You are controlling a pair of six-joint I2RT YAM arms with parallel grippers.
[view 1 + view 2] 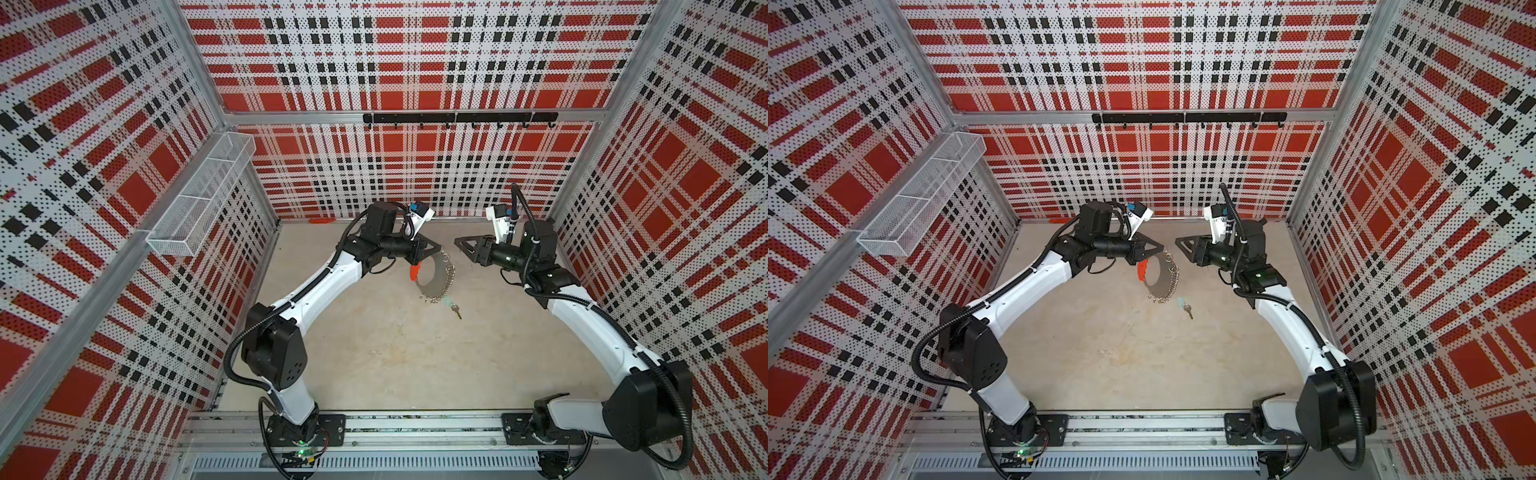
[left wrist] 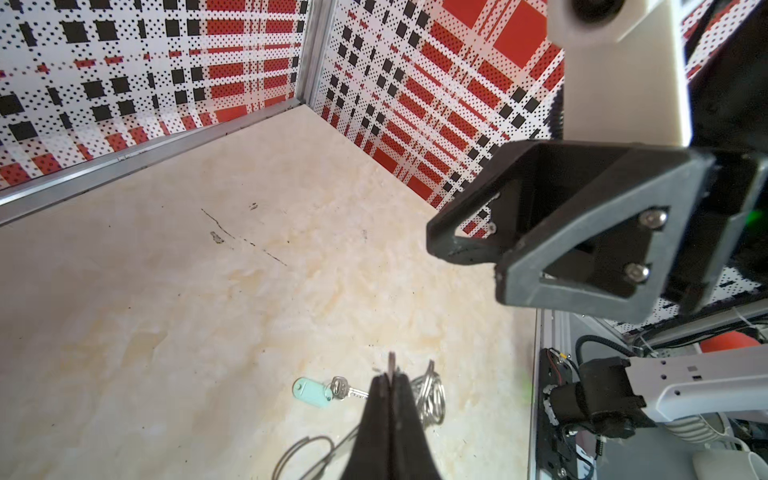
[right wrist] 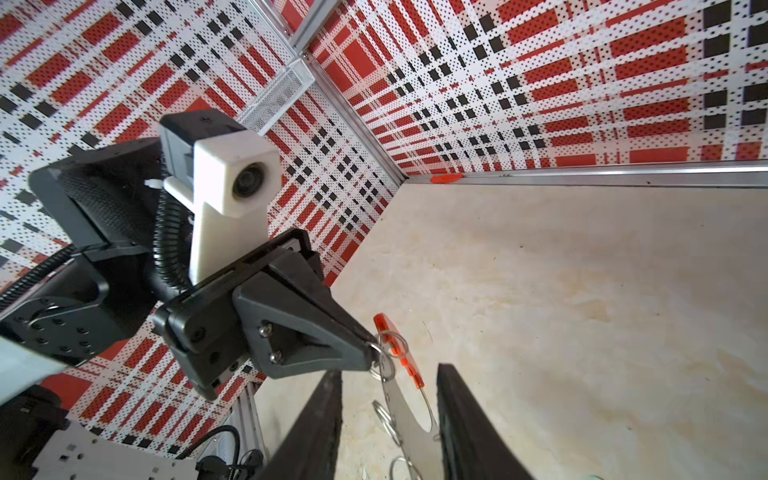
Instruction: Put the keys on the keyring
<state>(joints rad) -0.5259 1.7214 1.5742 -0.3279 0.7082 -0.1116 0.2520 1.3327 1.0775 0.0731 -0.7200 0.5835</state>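
Keyring (image 1: 434,286) clamped in left gripper (image 1: 439,248), keys (image 1: 451,305) on table (image 1: 374,353), right gripper (image 1: 458,243) spread apart

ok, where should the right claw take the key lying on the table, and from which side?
Probably the teal tag: it's the broadest part and lies flat on the table. Bring the right claw straight down and pinch across the tag's short width, leaving the key end free for the keyring.
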